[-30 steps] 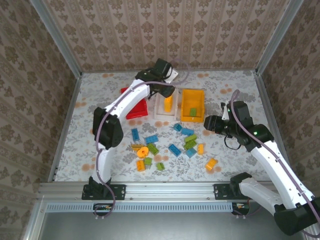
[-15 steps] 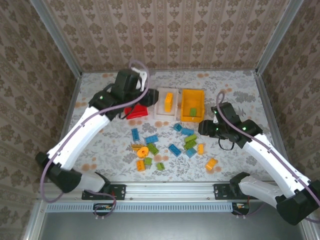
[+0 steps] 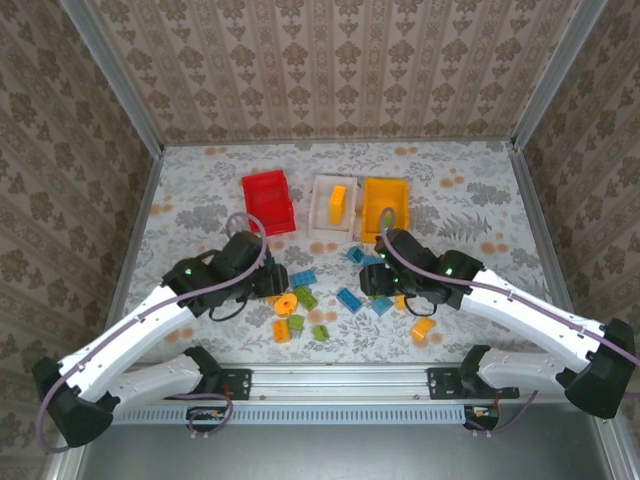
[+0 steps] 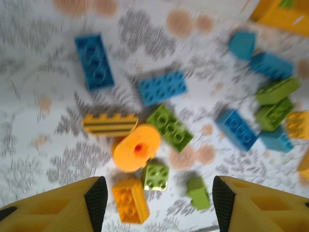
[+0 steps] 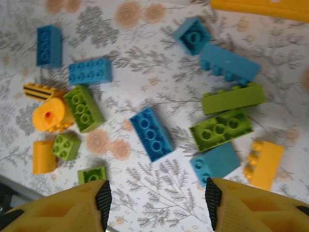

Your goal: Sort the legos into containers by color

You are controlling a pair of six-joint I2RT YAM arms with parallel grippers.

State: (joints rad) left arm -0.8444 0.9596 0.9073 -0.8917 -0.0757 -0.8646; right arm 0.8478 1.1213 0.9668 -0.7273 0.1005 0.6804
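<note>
From above, I am holding my left end effector (image 3: 273, 284) well above the table (image 3: 190, 210), just beside the round orange piece (image 3: 285, 303) on its far left. My right end effector (image 3: 369, 281) is hanging well to that piece's right, over the scattered bricks. The red bin (image 3: 267, 200), white bin (image 3: 317, 210) and yellow bin (image 3: 385, 200) are sitting in a row well beyond the round orange piece, and an orange brick (image 3: 337, 203) is lying in the white bin.

In the left wrist view, my left end effector (image 4: 157, 203) is gaping wide and gripping nothing. The round orange piece (image 4: 138, 148) is lying ahead, between the fingers (image 4: 96, 203). A striped yellow brick (image 4: 109, 124) is touching its far left side and a green brick (image 4: 169, 128) its right.

In the right wrist view, my right end effector (image 5: 157, 198) is also spread wide and carrying nothing. The round orange piece (image 5: 49, 116) is sitting far to the left. A blue brick (image 5: 151, 134) is lying to its right, with two green bricks (image 5: 220, 129) further right.
</note>
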